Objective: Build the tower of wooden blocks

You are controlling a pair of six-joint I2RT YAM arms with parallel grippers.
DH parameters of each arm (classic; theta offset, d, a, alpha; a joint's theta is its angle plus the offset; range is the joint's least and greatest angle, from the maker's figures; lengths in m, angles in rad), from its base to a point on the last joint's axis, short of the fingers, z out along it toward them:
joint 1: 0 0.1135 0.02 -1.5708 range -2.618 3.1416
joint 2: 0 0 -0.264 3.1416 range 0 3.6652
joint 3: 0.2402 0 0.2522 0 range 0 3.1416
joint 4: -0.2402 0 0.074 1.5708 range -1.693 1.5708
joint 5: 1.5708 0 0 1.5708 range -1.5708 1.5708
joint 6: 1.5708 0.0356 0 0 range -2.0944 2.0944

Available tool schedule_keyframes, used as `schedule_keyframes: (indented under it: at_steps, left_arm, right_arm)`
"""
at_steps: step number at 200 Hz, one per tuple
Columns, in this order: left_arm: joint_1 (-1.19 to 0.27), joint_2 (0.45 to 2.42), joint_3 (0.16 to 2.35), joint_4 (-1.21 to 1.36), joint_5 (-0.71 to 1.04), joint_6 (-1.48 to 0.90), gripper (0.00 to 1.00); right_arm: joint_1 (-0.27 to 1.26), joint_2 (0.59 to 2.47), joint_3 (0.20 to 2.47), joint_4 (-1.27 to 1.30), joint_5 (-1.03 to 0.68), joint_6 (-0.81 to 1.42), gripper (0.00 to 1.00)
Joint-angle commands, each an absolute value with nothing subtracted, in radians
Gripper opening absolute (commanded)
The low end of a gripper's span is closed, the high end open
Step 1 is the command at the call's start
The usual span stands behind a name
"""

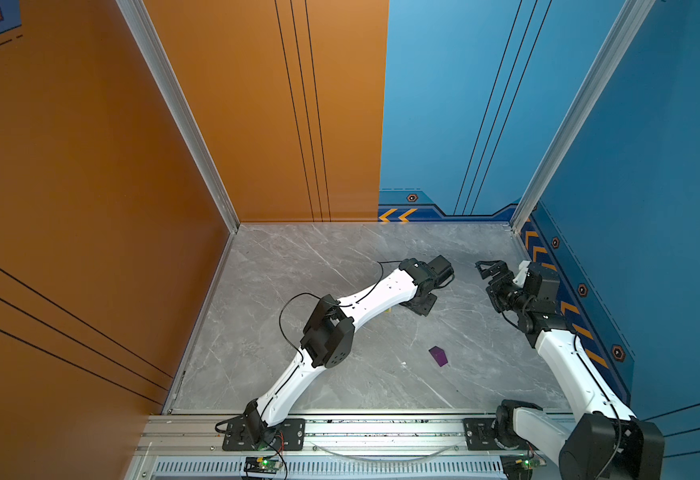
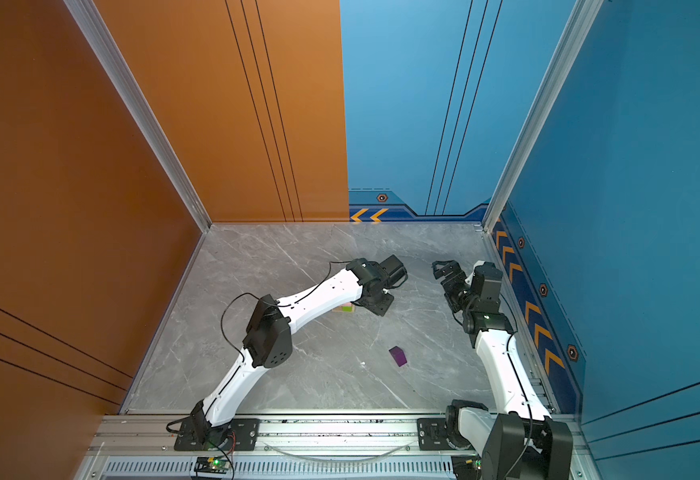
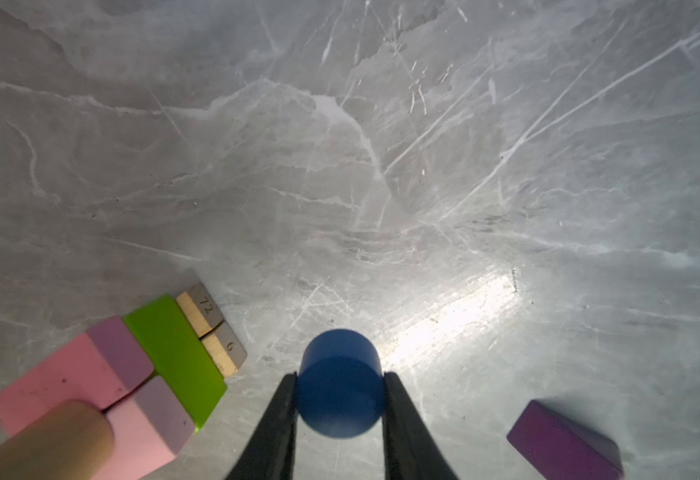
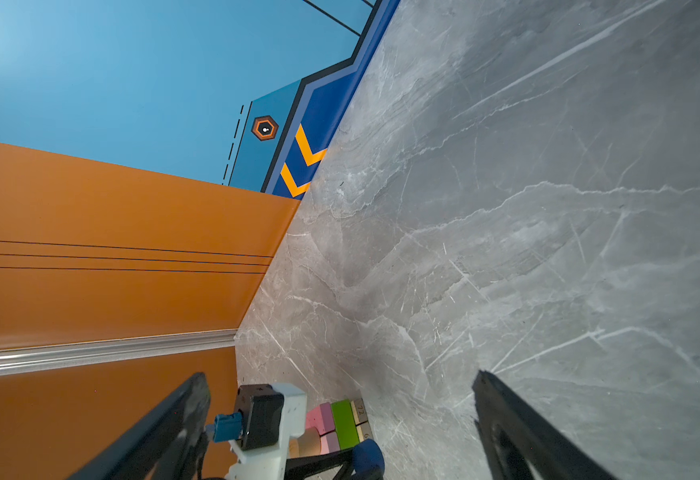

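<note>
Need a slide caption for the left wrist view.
Left gripper clamps the blue cylinder near the half-built block stack, purple block lying apart.

Left arm [image 1: 284, 388]: two white, waisted link shells — black joint housings between them
Right arm [image 1: 564, 361]: same white shells, bulkier black housings, a thin black cable along the shell
Elbow housing [image 1: 329, 336]: black, boxy, its round side face dotted with small holes
Cables [image 1: 281, 320]: thin black, looping loose off the left arm's shells
Base plates [image 1: 292, 432]: black, flat, silver screws, on the rail [image 1: 381, 432] at the table's [image 1: 298, 257] front edge
Left gripper [image 3: 340, 376]: slim black tapered fingers [image 3: 275, 424]
Right gripper [image 4: 340, 374]: black tapered fingers too
Wrist mount [image 4: 288, 409]: white bracket, black camera box, blue plug — on the left arm
</note>
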State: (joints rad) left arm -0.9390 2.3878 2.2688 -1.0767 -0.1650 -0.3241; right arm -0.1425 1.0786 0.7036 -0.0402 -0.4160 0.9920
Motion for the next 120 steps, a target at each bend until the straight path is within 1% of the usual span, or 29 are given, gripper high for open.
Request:
schedule_keyframes:
  at_steps: [1,70,120]
  left_arm:
    - [-0.947,2.319,2.307,-1.149,-0.198,-0.286,0.32]
    - [-0.937,2.238,2.295,-1.206,-0.226,-0.23,0.33]
    - [-0.881,2.156,2.206,-1.207,-0.244,-0.231,0.33]
  right_arm:
    - [-0.152,1.085,0.702,-0.035,-0.428,0.985,1.0]
    - [-0.154,1.099,0.703,-0.031,-0.433,0.983,1.0]
    - [-0.157,1.101,0.702,-0.029,-0.439,0.98,1.0]
